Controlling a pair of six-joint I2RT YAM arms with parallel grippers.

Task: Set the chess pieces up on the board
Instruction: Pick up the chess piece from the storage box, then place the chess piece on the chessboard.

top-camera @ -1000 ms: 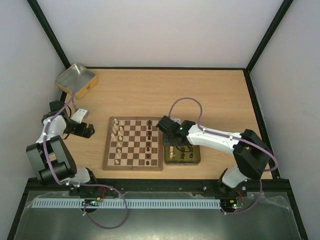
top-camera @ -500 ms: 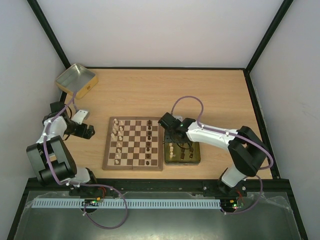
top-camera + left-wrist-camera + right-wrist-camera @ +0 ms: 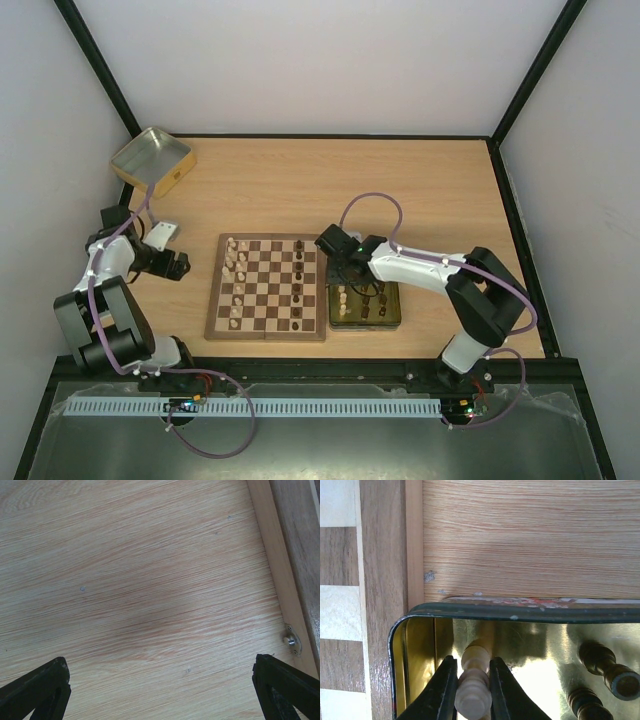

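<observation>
The right gripper [image 3: 472, 680] pinched a pale cream turned wooden chess piece [image 3: 471, 692] in the yellow-gold rectangular tin [image 3: 520, 611] just right of the checked wooden chessboard [image 3: 266, 290], the left gripper [image 3: 160, 690] spread wide, and a crooked lift risked knocking it against the tin's wall.

We find the board [image 3: 267, 288] mid-table [image 3: 300, 190], with chess pieces [image 3: 232, 270] along its left and right edges. A tin [image 3: 396, 310] holding more pieces lies just right of it. Another tin [image 3: 150, 155] sits at the far left corner.
</observation>
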